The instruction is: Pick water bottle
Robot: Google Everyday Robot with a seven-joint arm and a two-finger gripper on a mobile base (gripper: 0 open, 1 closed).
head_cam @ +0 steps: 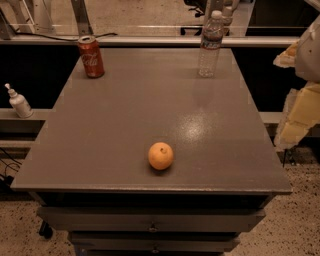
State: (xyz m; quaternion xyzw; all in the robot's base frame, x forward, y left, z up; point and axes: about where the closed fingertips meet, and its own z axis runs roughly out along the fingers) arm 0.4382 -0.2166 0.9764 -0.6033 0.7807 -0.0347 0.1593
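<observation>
- Dim, warm-toned scene; the brightest part is the pale floor beyond the far edge of the counter.
- A soft, speckled sheen lies on the counter right of centre, where light falls from above.
- The orange casts only a small, faint shadow just beneath itself.
- The water bottle leaves a dim reflection on the counter before it.
- The gripper, at the right edge beside the counter, is lit pale yellow, its outlines smeared.

I stand in what looks like a lab or workshop — grey drawer cabinet, speckled floor, loose cables at the left, metal frame legs behind — with my gripper hanging beside the cabinet's right edge.
</observation>
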